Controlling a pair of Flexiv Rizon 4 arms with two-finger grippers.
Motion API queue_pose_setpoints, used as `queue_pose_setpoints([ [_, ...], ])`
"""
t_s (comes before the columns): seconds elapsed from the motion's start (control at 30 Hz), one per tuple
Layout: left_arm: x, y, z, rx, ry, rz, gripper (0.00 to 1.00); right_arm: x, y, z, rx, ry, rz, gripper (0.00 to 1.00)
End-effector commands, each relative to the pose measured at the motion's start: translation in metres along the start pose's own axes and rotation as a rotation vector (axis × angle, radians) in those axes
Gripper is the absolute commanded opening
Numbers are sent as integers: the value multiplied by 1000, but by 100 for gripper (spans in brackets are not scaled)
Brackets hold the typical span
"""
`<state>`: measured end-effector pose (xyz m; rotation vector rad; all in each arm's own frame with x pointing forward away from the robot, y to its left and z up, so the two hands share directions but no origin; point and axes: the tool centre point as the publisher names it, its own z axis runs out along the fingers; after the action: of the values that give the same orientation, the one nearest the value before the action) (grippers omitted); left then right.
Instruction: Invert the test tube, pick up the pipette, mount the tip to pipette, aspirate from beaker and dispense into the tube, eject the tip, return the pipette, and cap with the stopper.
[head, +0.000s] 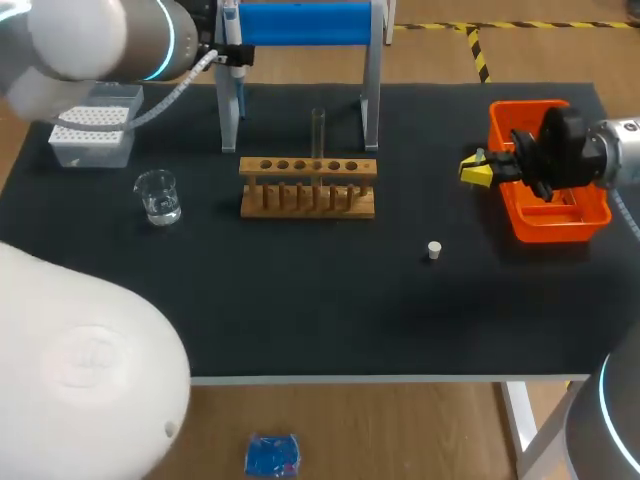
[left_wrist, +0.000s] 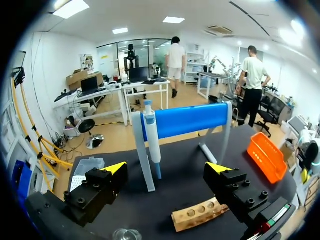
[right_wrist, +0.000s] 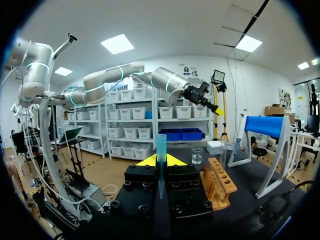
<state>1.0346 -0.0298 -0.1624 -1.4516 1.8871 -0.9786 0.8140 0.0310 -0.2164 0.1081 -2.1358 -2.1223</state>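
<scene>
Now | left tool (left_wrist: 167, 168) fingers wide apart, facing pipette (left_wrist: 152, 145) hanging on blue stand (left_wrist: 190, 120) | right tool (right_wrist: 160, 161) clamped on blue pipette tip (right_wrist: 161, 142), beside orange tray (head: 540, 230) | test tube (head: 318, 130) upright in wooden rack (head: 308, 168) | stopper (head: 434, 250) and beaker (head: 158, 195) on desk (head: 300, 300)

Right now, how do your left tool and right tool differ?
The left tool stands wide open and empty; the right tool is shut on a slim blue plastic pipette tip. The left tool faces the white-and-blue pipette hanging on the blue-barred stand; the right tool is by the orange plastic bin. Both have black fingers with yellow tips.
</scene>
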Motion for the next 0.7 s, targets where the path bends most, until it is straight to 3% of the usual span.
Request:
queue_pose_setpoints([
  [0.03,5,1,12,27,-136,-18,100,0,1,-1,2,2,1,0],
  [0.7,8,-4,45,128,-224,-62,100,0,1,-1,2,2,1,0],
])
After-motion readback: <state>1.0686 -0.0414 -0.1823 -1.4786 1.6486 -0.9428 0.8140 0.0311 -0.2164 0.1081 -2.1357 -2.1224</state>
